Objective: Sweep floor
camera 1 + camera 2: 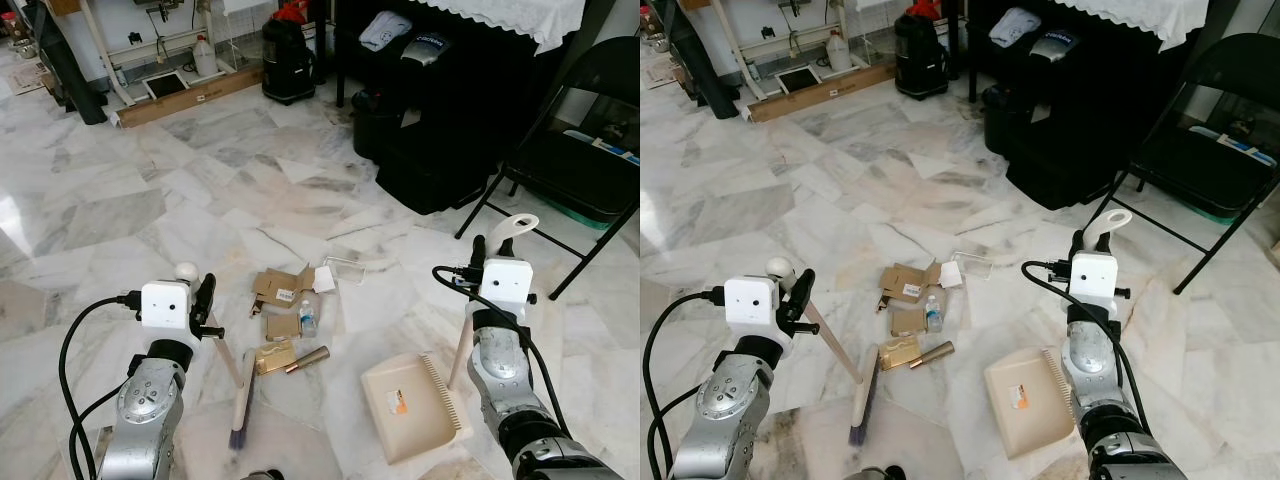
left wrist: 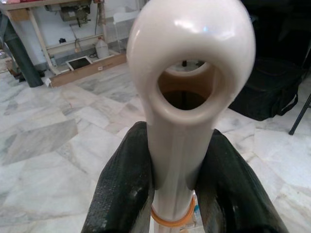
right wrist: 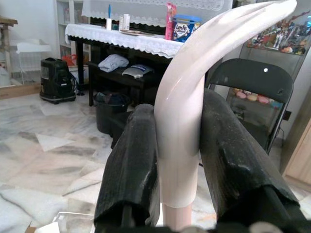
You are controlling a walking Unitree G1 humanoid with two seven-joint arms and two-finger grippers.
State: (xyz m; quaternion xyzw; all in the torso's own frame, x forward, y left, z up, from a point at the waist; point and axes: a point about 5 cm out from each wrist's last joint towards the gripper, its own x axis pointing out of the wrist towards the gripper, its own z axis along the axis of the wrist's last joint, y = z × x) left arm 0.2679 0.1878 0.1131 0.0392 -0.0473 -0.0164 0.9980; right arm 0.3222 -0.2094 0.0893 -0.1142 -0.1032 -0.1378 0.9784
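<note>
A pile of litter [image 1: 285,305] lies on the marble floor: cardboard scraps, a small bottle, a clear plastic lid, a gold wrapper. My left gripper [image 1: 205,297] is shut on the cream handle of a broom [image 1: 241,400] whose purple bristles rest on the floor just left of the litter. In the left wrist view both black fingers [image 2: 126,189] clamp the handle [image 2: 182,121] below its hanging loop. My right gripper [image 1: 492,248] is shut on the upright handle of a cream dustpan [image 1: 410,405], which sits on the floor right of the litter. The right wrist view shows the fingers [image 3: 133,165] pressed on the curved handle top [image 3: 192,107].
A black folding chair [image 1: 575,160] stands at the right. A black table with a lace cloth [image 1: 470,60], black bags and a bin beneath it, fills the back right. A black vacuum [image 1: 288,60] and a wooden board [image 1: 190,100] lie at the back left.
</note>
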